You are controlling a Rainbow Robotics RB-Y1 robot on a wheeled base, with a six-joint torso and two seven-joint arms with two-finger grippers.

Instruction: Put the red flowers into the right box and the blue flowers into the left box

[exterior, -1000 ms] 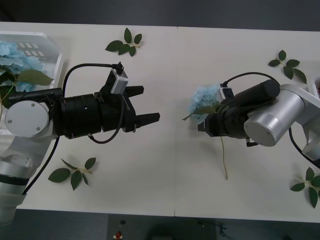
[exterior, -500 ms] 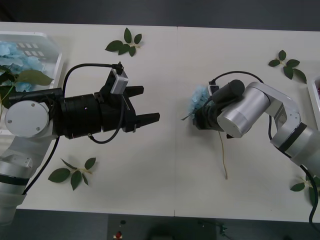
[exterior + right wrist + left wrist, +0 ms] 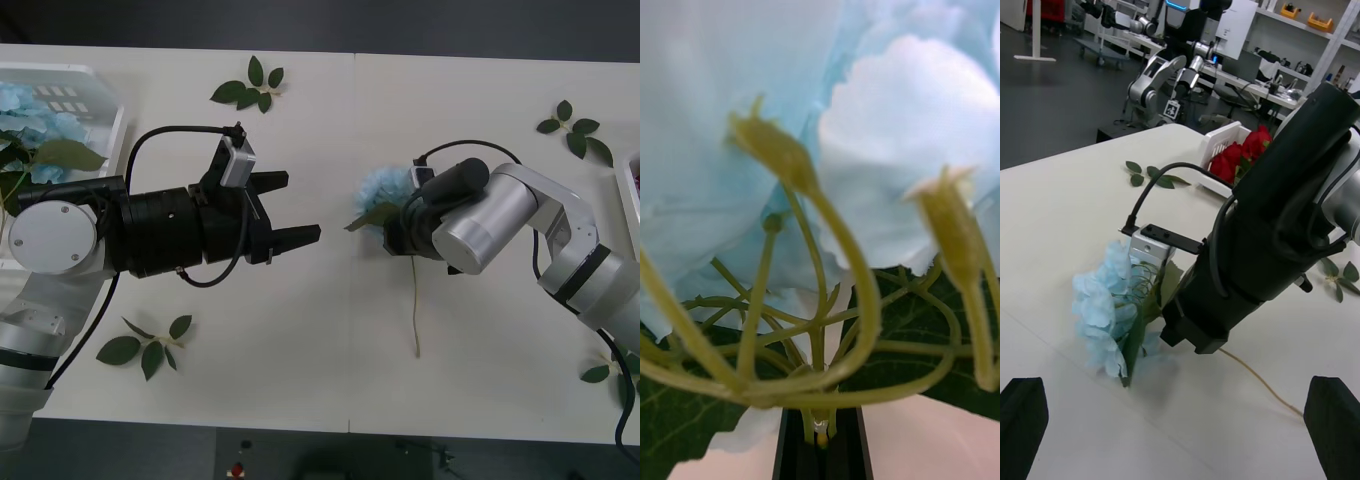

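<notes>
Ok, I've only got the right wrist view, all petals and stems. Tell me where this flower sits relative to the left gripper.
Observer: In the front view the blue flower, held by the right gripper, is at mid-table. The left gripper faces it, apart.
Operator: Give me the left gripper's state.
Observer: Open, with nothing between its fingers.
Operator: Now locate the left box.
Observer: The left box sits at the table's far left corner, beyond the left arm, with other blue flowers inside.
</notes>
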